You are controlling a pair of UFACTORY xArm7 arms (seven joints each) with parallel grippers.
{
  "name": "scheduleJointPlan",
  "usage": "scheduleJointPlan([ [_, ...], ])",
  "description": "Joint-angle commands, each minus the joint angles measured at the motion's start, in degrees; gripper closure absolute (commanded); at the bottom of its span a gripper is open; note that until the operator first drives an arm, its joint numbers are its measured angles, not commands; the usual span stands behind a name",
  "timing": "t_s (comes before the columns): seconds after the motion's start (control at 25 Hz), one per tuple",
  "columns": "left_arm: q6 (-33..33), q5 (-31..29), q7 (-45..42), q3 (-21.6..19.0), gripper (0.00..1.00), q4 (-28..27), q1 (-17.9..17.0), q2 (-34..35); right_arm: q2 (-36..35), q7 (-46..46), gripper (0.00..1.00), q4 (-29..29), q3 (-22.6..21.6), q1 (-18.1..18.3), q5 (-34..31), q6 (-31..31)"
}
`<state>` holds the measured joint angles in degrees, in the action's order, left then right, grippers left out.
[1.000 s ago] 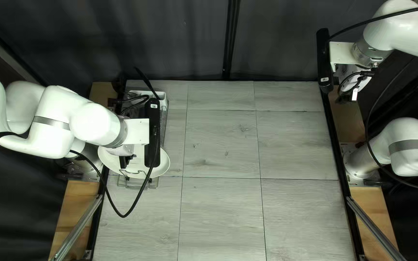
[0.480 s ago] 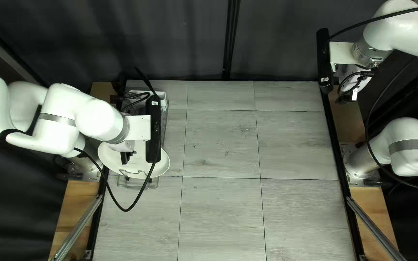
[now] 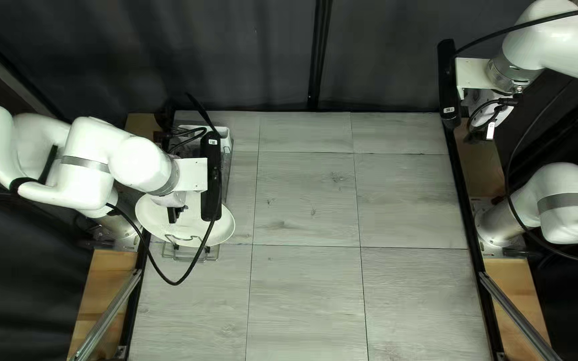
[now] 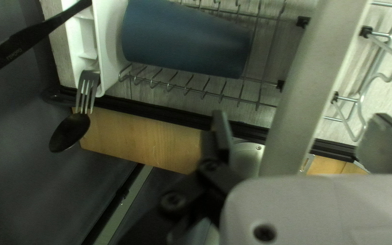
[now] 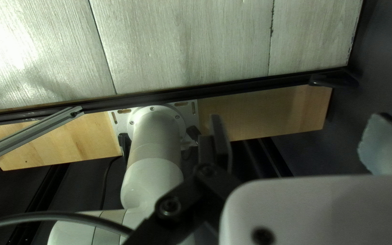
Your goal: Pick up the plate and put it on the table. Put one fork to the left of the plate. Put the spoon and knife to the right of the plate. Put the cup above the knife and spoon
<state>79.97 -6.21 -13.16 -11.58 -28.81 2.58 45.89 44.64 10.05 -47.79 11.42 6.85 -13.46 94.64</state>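
Left arm (image 3: 122, 160) has shifted a little since the earlier top left views: the wrist sits slightly closer to the tabletop's (image 3: 302, 200) far edge and the forearm's bend has moved inward. Plate (image 3: 152, 217) hasn't budged; same outline, same spot at the left of the top left view, in the wire rack (image 4: 366, 31). So it's alignment only, no lift. Left gripper (image 4: 300, 119) has its fingers wide apart, one each side of the plate, which shows as a pale edge-on bar; no two-sided contact visible, so no grip. Likely step: lining up the plate pick, very early in the task. Next probably needs the fingers centred on the rim, then closed before lifting; an off-centre close could tip the plate or drag the rack. Blue cup (image 4: 182, 38) lies on its side in the rack, beside the white cutlery holder (image 4: 107, 50). Fork (image 4: 87, 88) and spoon (image 4: 70, 131) heads overlap in view by the holder; black utensil (image 4: 23, 38) nearby, maybe the knife, can't confirm. Right gripper (image 5: 296, 119) has fingers spread, nothing between them, and that arm is unchanged. No setting placed so far.
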Motion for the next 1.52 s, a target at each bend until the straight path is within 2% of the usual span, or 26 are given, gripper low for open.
scheduleJointPlan([
  [0.04, 0.2, -0.4, -0.6, -0.6, 1.0, -0.6, 0.3, -0.9, 0.0, 0.0, 0.0, 0.0, 0.0, 0.0, 0.0, 0.0],
  [0.32, 6.3, -2.4, -0.6, -1.6, 1.0, -6.9, 1.3, -1.6, 0.0, 0.0, 0.0, 0.0, 0.0, 0.0, 0.0, 0.0],
  [0.64, 18.3, -7.6, 1.3, -3.1, 1.0, -20.3, 3.7, -3.3, 0.0, 0.0, 0.0, 0.0, 0.0, 0.0, 0.0, 0.0],
  [0.68, 20.7, -8.8, 2.0, -3.6, 1.0, -23.8, 4.3, -4.4, 0.0, 0.0, 0.0, 0.0, 0.0, 0.0, 0.0, 0.0],
  [0.8, 22.2, -10.4, 2.8, -4.0, 1.0, -29.2, 5.1, -7.0, 0.0, 0.0, 0.0, 0.0, 0.0, 0.0, 0.0, 0.0],
  [0.92, 19.2, -10.8, 2.8, -4.0, 1.0, -32.8, 5.5, -11.6, 0.0, 0.0, 0.0, 0.0, 0.0, 0.0, 0.0, 0.0],
  [1.12, 10.2, -11.9, 1.0, -5.5, 1.0, -40.5, 6.1, -26.4, 0.0, 0.0, 0.0, 0.0, 0.0, 0.0, 0.0, 0.0],
  [1.32, 0.3, -9.9, 4.1, -3.2, 1.0, -40.4, 6.5, -32.4, 0.0, 0.0, 0.0, 0.0, 0.0, 0.0, 0.0, 0.0],
  [1.48, -7.7, -4.7, 8.8, -1.0, 1.0, -40.8, 7.7, -38.7, 0.0, 0.0, 0.0, 0.0, 0.0, 0.0, 0.0, 0.0],
  [1.52, -7.7, -3.9, 9.7, -0.8, 1.0, -41.3, 7.8, -39.8, 0.0, 0.0, 0.0, 0.0, 0.0, 0.0, 0.0, 0.0],
])
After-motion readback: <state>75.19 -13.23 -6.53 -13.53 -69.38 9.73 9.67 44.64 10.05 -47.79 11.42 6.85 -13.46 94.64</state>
